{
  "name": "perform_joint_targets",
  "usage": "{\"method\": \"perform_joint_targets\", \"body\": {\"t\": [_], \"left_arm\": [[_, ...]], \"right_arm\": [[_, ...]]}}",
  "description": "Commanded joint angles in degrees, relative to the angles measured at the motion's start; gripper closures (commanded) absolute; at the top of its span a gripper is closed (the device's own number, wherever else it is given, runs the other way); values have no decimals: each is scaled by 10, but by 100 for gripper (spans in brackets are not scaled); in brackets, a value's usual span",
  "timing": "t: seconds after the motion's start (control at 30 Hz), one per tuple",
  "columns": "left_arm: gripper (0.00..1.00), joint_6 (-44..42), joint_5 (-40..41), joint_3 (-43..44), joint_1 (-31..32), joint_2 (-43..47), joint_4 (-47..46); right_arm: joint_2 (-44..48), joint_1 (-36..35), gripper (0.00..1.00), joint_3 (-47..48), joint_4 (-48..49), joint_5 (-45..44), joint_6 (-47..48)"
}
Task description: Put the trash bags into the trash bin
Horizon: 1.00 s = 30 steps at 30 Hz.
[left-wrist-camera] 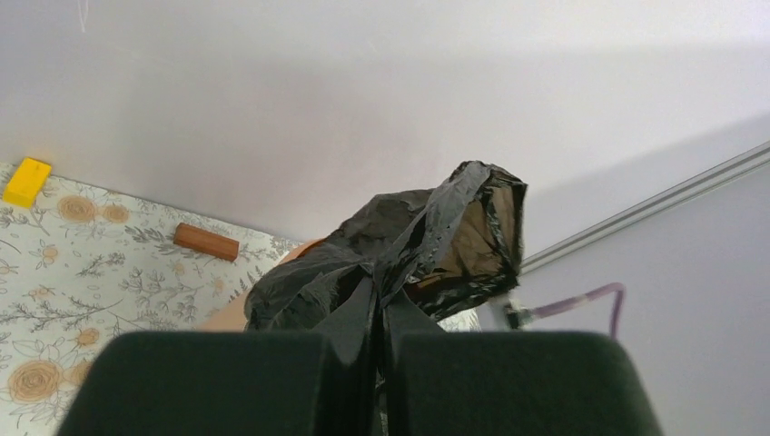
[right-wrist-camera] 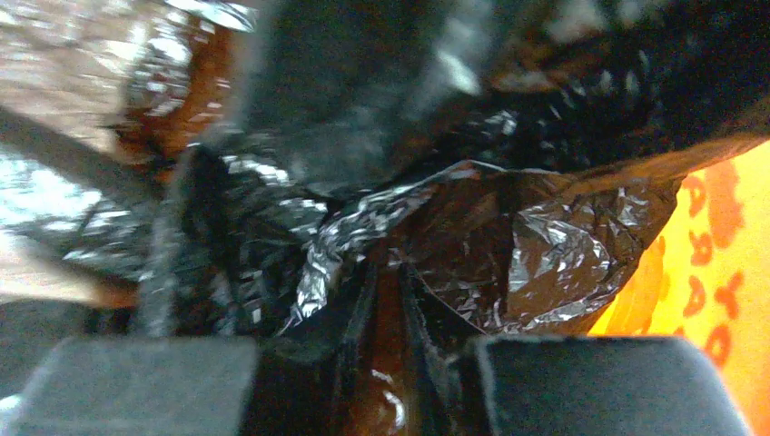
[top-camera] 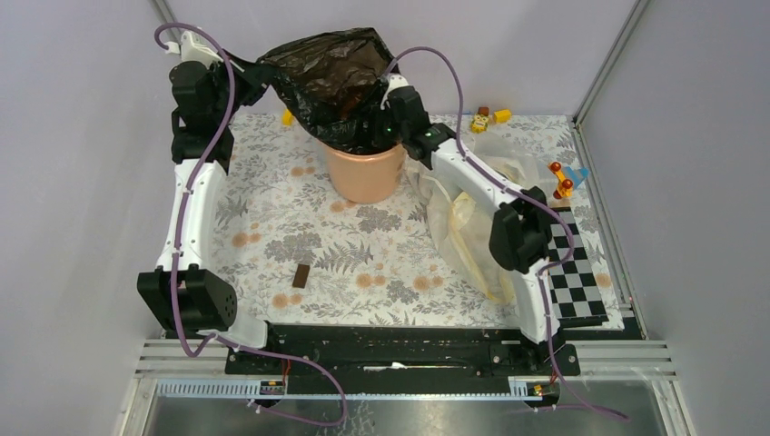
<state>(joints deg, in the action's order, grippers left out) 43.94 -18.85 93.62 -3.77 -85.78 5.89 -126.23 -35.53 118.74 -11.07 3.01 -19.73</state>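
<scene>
The peach-orange trash bin stands at the back middle of the floral mat. A black trash bag billows above it, its lower part hanging in and over the bin's rim. My left gripper is shut on the bag's left edge, high up; in the left wrist view the film is pinched between the jaws, with the bag spreading beyond. My right gripper is slightly open on the bag's right side by the rim; in the right wrist view brownish film runs between the jaws. A pale translucent bag lies under the right arm.
Small toy blocks and a colourful toy sit at the back right. A brown block lies at the front left. A checkerboard is at the right. A wooden block and a yellow block lie by the wall.
</scene>
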Motion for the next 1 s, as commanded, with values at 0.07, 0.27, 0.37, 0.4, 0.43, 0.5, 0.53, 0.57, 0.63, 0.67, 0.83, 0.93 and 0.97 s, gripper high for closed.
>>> {"method": "perform_joint_targets", "body": {"t": [0.07,0.27,0.37,0.4,0.43,0.5,0.53,0.57,0.63,0.67,0.83,0.93,0.97], "left_arm": [[100,5,-6,-8,-3,14,-22],[100,7,-12,-14,-3,24,-18],[100,7,-16,-20,-2,31,-17],[100,6,-16,-23,-3,33,-17],[100,6,-16,-25,-3,34,-16],[100,4,-17,-26,-2,37,-16],[100,3,-18,-26,-3,36,-14],[100,2,-18,-25,-2,37,-11],[100,-1,-18,-23,-3,37,-7],[100,-2,-18,-23,-2,37,-6],[100,-2,-19,-22,-3,39,-5],[100,-2,-20,-23,-3,40,-5],[100,-2,-20,-22,-3,39,-5]], "right_arm": [[173,-4,71,-61,28,-9,-10],[212,-3,34,-88,29,-43,-51],[226,6,23,-106,32,-79,-92],[229,9,23,-112,32,-85,-111],[232,14,22,-119,33,-87,-131],[235,23,22,-131,34,-83,-173],[237,25,22,-138,34,-84,-192],[239,26,22,-147,39,-84,-208],[245,26,25,-171,59,-78,-228],[250,26,28,-184,69,-76,-237],[247,26,45,-215,99,-76,-268],[224,27,45,-206,100,-67,-288],[217,26,44,-202,100,-67,-296]]}}
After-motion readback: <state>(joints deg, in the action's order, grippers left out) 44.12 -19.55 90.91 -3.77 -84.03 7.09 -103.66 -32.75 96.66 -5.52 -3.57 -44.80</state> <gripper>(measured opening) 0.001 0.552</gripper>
